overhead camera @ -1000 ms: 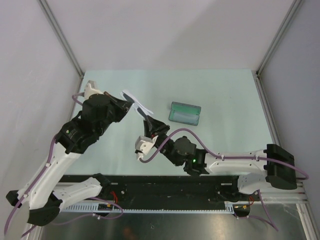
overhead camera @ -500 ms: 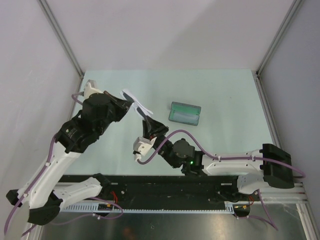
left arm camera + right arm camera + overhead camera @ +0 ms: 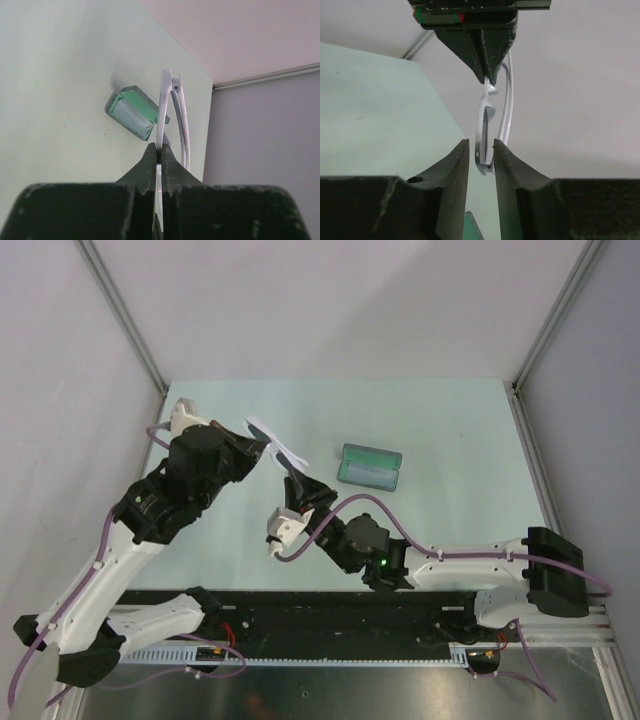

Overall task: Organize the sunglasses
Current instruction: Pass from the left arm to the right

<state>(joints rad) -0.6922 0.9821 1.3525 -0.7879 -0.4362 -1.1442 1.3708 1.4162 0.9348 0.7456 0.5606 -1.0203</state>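
Observation:
The white-framed sunglasses (image 3: 276,447) hang in the air above the table's left half, folded, with my left gripper (image 3: 262,449) shut on the middle of the frame. The left wrist view shows the frame (image 3: 167,107) pinched between the closed tips (image 3: 159,152). My right gripper (image 3: 297,481) reaches up from the right to one end. In the right wrist view its fingers (image 3: 481,147) straddle the lower end of the sunglasses (image 3: 487,125), standing a little apart, a slim gap showing on the left side. The left gripper (image 3: 490,75) grips from above there.
An open case (image 3: 370,467) with a green rim and pale lining lies on the pale green table (image 3: 450,430), to the right of the grippers. The left wrist view shows the case (image 3: 134,112) behind the sunglasses. Grey walls enclose the table on three sides.
My right gripper's fingers have parted slightly around the sunglasses' end, and its wrist has drifted a little to the left. The left gripper keeps its hold without moving.

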